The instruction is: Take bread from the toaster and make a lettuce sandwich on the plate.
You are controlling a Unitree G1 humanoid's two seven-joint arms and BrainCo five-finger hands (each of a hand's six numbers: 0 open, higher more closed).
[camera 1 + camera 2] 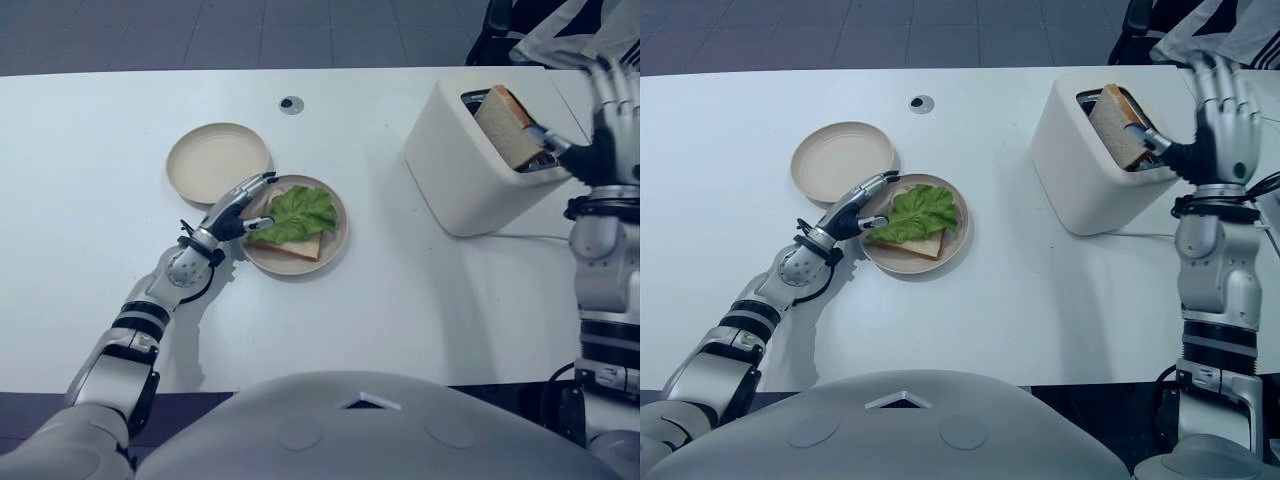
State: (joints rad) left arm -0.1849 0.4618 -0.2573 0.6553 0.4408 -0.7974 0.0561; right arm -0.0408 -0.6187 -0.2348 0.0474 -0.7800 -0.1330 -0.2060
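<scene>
Right hand point(1215, 125), fingers spread, thumbs the toaster's point(1080, 175) slice point(1115, 125); left hand point(845, 212), open-fingered, hovers above the plate point(910, 266) at nine o'clock.

A broad white surface point(380, 320) runs the full width of the scene, matte and evenly lit, with soft, pale shadows lying on it. Near its far edge, a little left of centre, a small dark round fitting point(290, 104) is set into the top. Beyond the far edge lies a floor point(200, 30) of dark grey square tiles with thin, lighter joints. At the far right, behind the surface, stands a dark chair point(497, 30), with a pale, creased cloth point(570, 35) draped just beside it. No wall or window can be made out.
</scene>
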